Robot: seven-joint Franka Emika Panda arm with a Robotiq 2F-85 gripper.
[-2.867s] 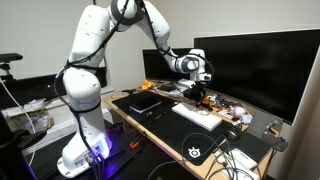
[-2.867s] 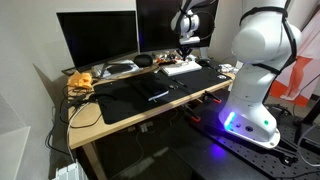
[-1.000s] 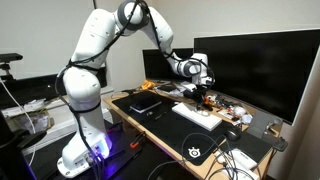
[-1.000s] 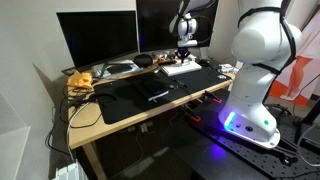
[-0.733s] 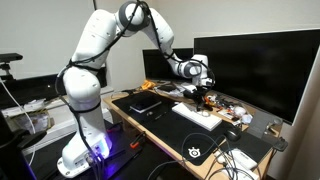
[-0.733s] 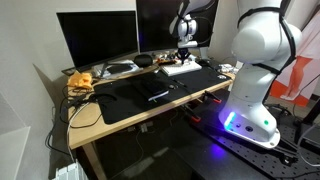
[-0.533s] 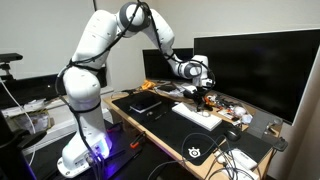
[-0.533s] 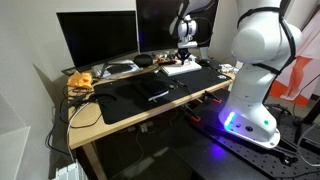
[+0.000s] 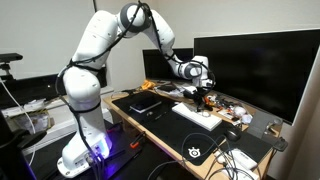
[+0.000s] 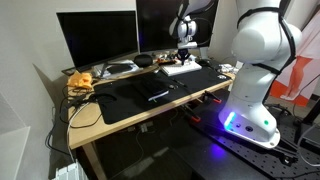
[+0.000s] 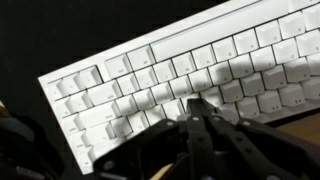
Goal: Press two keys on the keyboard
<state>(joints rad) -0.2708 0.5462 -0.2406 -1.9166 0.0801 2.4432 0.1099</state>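
Because the tool hangs with its jaws drawn together above the middle rows of the flat white rectangular keyboard, which lies on a black desk mat on the wooden counter, an offset descent likely risks depressing neighbouring keys at once.

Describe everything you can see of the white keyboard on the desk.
The keyboard is a slim, flat, white rectangle with rows of pale, squarish keys, plastic by its look; lettering is too blurred to read. It lies flat on a black mat on the desk, before a large monitor. In the wrist view it runs slantwise, a shadow across its middle keys. The gripper, fingers closed together, hangs over it; whether they touch a key cannot be told.
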